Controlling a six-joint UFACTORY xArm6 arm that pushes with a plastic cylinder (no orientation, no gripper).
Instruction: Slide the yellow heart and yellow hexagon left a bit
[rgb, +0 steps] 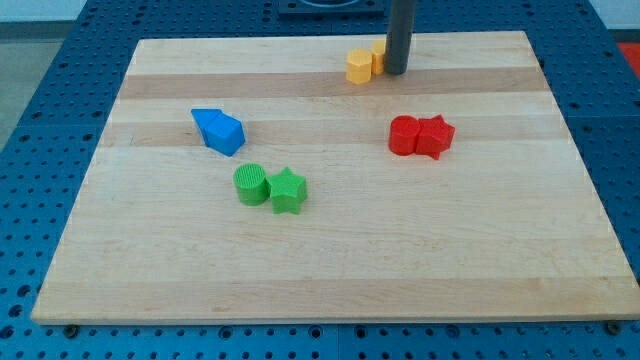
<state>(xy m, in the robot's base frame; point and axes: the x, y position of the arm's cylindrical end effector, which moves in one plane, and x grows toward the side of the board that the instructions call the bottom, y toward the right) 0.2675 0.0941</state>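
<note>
Two yellow blocks sit together near the view's top, a little right of centre. The left one looks like a hexagon. The right one is partly hidden behind the rod, so its shape is hard to make out. My tip rests on the board right against the right side of this yellow pair. The dark rod rises straight up out of the view's top.
A blue pair of blocks lies at the left. A green cylinder and a green star touch below centre. A red cylinder and a red star touch at the right. The wooden board lies on a blue pegboard table.
</note>
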